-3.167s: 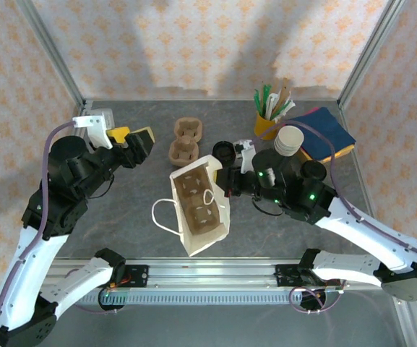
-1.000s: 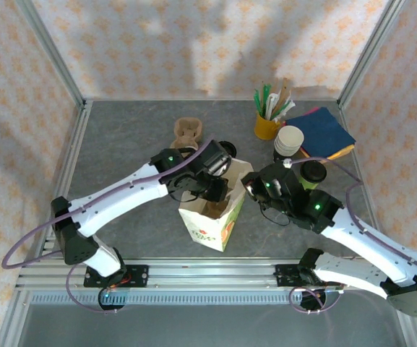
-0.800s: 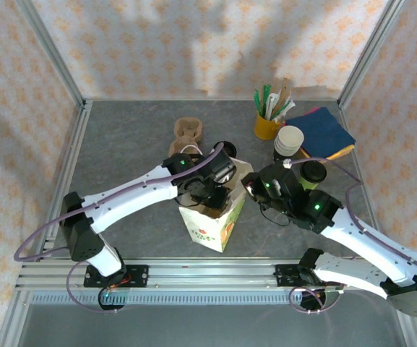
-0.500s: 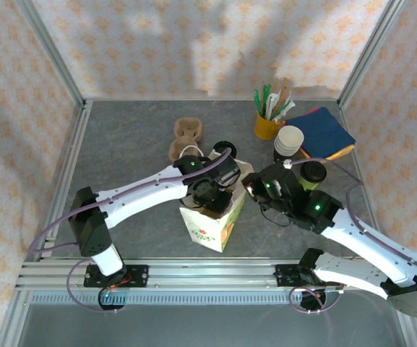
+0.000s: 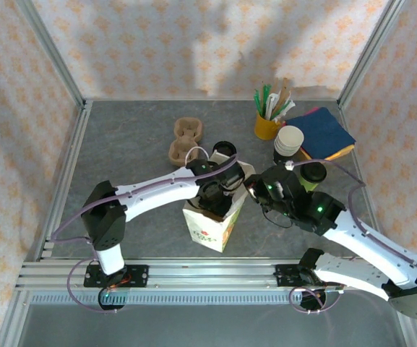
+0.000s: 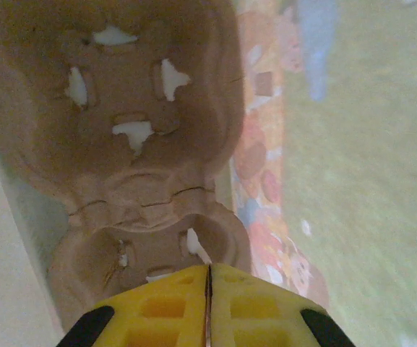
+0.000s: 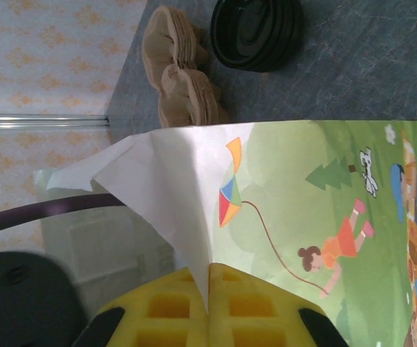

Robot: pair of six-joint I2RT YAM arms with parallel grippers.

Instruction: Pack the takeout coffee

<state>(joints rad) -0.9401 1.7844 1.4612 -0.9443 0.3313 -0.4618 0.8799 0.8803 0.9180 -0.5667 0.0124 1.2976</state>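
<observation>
Two arms meet at the paper bag (image 5: 212,225), which stands upright and open near the middle of the worktop (image 5: 121,144). The left arm (image 5: 157,194) reaches down into its mouth. In the left wrist view the left jaws are closed to a thin seam with nothing visible between them. Their tips sit at the near rim of a brown pulp cup carrier (image 6: 143,87) lying inside the bag; whether they touch it I cannot tell.

The right arm (image 5: 338,224) is at the bag's right edge. In the right wrist view the right jaws are pinched tight on the bag's white inner flap (image 7: 172,188).

The takeout coffee (image 5: 313,173) stands upright on the worktop outside the bag, to its right, close behind the right arm's wrist. It is just in front of a stack of white cups (image 5: 289,139). A stack of black lids (image 5: 224,150) and spare carriers (image 5: 185,139) lie beyond the bag.
</observation>
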